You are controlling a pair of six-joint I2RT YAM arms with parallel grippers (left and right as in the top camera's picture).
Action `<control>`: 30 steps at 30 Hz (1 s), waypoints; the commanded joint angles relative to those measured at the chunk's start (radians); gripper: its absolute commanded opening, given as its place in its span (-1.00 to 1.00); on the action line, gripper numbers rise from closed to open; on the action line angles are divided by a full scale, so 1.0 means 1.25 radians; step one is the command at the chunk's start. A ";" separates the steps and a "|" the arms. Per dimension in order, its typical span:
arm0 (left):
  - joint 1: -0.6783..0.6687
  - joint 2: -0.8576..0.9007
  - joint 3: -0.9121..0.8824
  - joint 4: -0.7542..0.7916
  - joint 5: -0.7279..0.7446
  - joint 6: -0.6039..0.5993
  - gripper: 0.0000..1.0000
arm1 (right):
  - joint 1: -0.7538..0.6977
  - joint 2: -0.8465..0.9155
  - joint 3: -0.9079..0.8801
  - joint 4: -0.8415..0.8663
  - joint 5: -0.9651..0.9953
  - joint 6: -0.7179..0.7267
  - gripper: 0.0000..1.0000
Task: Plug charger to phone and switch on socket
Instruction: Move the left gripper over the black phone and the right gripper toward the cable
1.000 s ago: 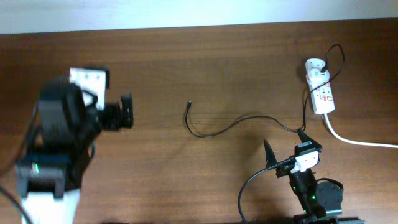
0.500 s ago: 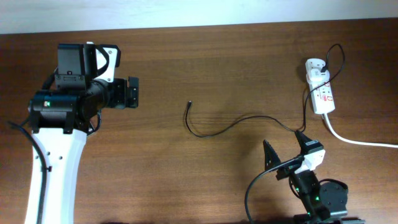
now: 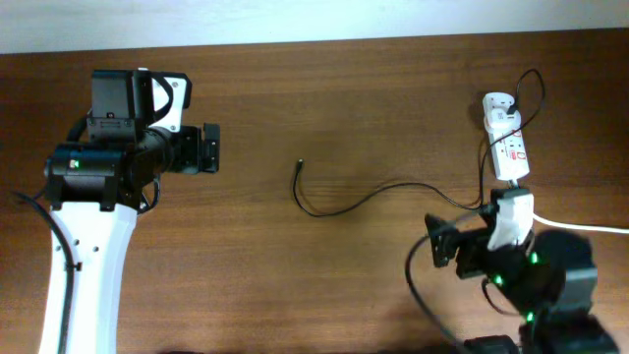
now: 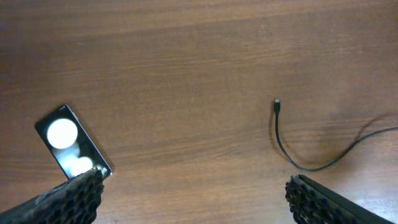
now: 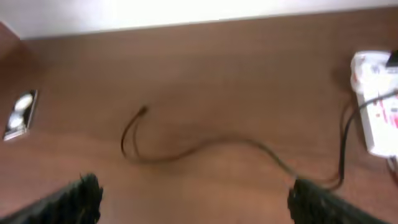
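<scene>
left fingers (image 4: pixel 71 198) and right fingers (image 5: pixel 326 200) both wide, empty, guessing cos charger tip (image 4: pixel 277 106) lies loose on worktop (image 4: pixel 186 50), well apart from phone (image 4: pixel 69 144).

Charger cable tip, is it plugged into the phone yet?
Unplugged: the charger tip lies loose, well apart from the phone.
</scene>
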 commanded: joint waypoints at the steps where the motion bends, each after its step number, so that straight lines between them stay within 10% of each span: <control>1: 0.002 0.000 0.017 -0.016 0.009 0.001 0.98 | 0.004 0.171 0.176 -0.128 -0.001 0.006 0.97; 13: 0.002 0.000 0.017 -0.013 0.008 -0.012 0.98 | 0.004 0.554 0.430 -0.292 -0.021 -0.039 0.97; 21: 0.134 0.075 0.017 -0.023 -0.133 -0.345 0.98 | 0.004 0.625 0.430 -0.264 -0.022 -0.039 0.97; 30: 0.294 0.307 0.017 -0.043 -0.142 -0.365 0.98 | 0.004 0.625 0.430 -0.271 -0.023 -0.039 0.97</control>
